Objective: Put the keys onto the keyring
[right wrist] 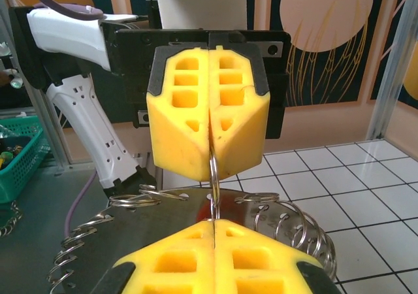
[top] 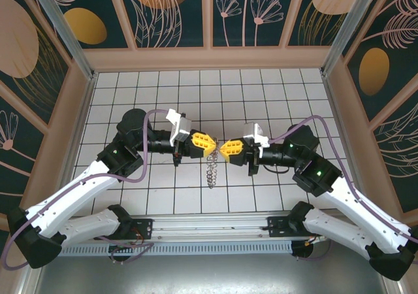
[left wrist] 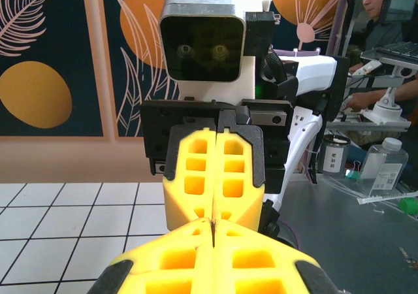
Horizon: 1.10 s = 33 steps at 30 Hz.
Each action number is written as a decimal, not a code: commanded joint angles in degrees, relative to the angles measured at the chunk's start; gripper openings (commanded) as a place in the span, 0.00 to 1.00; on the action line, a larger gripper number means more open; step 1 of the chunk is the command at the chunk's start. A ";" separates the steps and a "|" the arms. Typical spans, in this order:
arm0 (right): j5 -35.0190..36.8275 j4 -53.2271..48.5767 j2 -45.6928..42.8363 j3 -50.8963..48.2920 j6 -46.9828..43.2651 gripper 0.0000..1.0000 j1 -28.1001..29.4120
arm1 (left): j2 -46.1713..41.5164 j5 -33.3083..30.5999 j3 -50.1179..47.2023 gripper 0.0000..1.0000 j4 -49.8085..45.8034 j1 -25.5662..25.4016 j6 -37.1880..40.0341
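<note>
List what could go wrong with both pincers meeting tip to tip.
1. The left pincer and right pincer seem to pinch only a thin wire of the keyring at their very tips; it may slip or twist free.
2. The loose loops dangle below and could swing or snag.

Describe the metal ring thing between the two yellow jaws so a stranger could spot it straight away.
Start at the white tiled table; at its centre two pairs of yellow plastic jaws meet tip to tip. Pinched between them is the grey metal keyring, trailing toward the table's near edge. Unlike the blocky plastic around it, it is a shiny fringe of small silver wire loops.
</note>
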 commanded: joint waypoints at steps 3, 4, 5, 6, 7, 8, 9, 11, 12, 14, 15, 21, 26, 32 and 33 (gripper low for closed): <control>-2.77 3.50 0.26 -1.11 1.07 0.01 -0.34 | -0.60 -0.66 2.25 0.00 1.42 -0.42 -0.19; -3.17 3.82 0.46 -1.18 1.17 0.01 -0.24 | -0.60 -0.80 2.12 0.00 1.64 -0.44 -0.37; -3.53 4.26 0.65 -1.24 1.33 0.00 -0.25 | -0.67 -0.92 2.00 0.00 1.90 -0.44 -0.41; -3.85 4.67 0.79 -1.29 1.41 0.00 -0.25 | -0.71 -1.03 1.86 0.00 2.01 -0.46 -0.46; -4.23 4.96 0.99 -1.28 1.49 0.00 -0.24 | -0.80 -1.09 1.77 0.00 2.12 -0.42 -0.59; -4.47 5.14 1.16 -1.27 1.51 0.00 -0.25 | -0.83 -1.12 1.77 0.00 2.11 -0.46 -0.56; -4.76 5.34 1.27 -1.31 1.63 0.00 -0.25 | -0.86 -1.12 1.67 0.00 2.09 -0.46 -0.54; -5.49 5.63 1.36 -1.39 1.74 0.00 -0.18 | -0.95 -1.26 1.62 0.00 2.07 -0.46 -0.61; -5.73 5.67 1.30 -1.52 1.83 0.00 -0.12 | -0.95 -1.38 1.68 0.00 2.08 -0.46 -0.58; -5.83 5.68 0.89 -1.66 2.12 0.07 -0.15 | -1.04 -1.38 1.68 0.00 1.94 -0.44 -0.57; -5.43 5.78 0.56 -2.00 2.28 0.14 -0.16 | -1.04 -1.38 1.69 0.00 1.94 -0.45 -0.54; -3.52 6.42 -0.16 -3.23 2.92 0.33 -0.16 | -0.80 -0.76 2.05 0.00 2.09 -0.39 -0.72; -2.57 6.93 1.15 -3.16 2.73 0.36 -0.16 | -0.86 -0.42 2.20 0.00 2.30 -0.46 -1.00; -0.20 8.25 2.12 -3.03 2.37 0.37 -0.16 | -1.04 -0.28 2.14 0.00 2.45 -0.40 -1.16; 0.03 8.56 2.28 -3.03 2.39 0.37 -0.16 | -1.04 -0.12 2.13 0.00 2.53 -0.44 -1.24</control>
